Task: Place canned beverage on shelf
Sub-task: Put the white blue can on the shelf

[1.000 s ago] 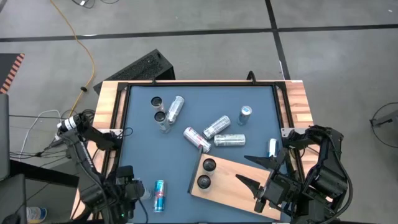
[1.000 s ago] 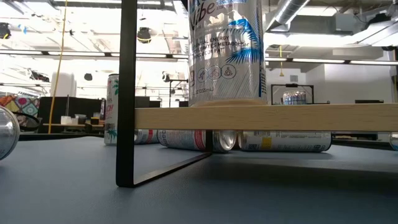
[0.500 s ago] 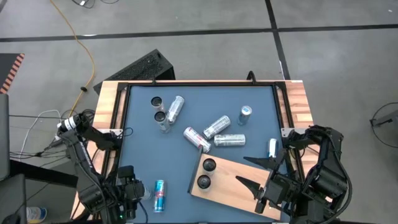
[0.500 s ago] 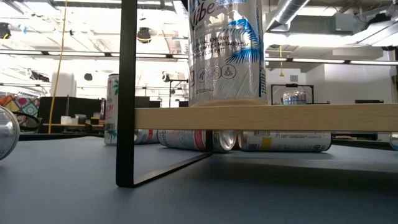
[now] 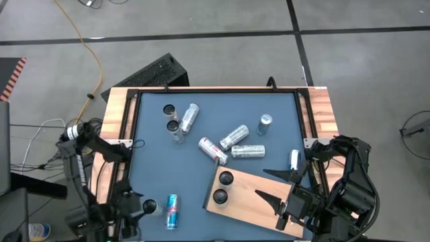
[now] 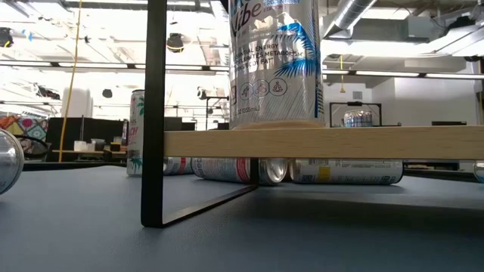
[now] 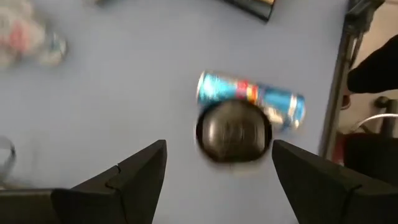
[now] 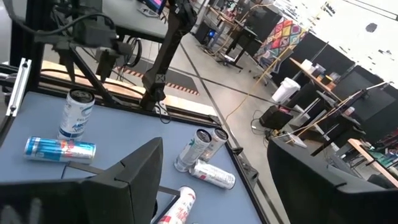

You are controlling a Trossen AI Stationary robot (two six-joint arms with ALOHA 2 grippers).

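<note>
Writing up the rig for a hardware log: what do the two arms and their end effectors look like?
Both arms are dark, nearly black, jointed, with black cables along their links. The left end effector and right end effector each have two dark, flat, wedge-shaped fingers. The left arm carries a white patch near its upper joint. White lettering along its link reads "TROSSEN".

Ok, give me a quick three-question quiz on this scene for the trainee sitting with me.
1. How many cans stand upright on the shelf?
2. True or false: the blue can lies on its side on the tabletop.
3. The right gripper is: A) over the shelf, fingers open; B) shut on a can; C) over the blue can.

Key: 1) two; 2) true; 3) A.
</note>
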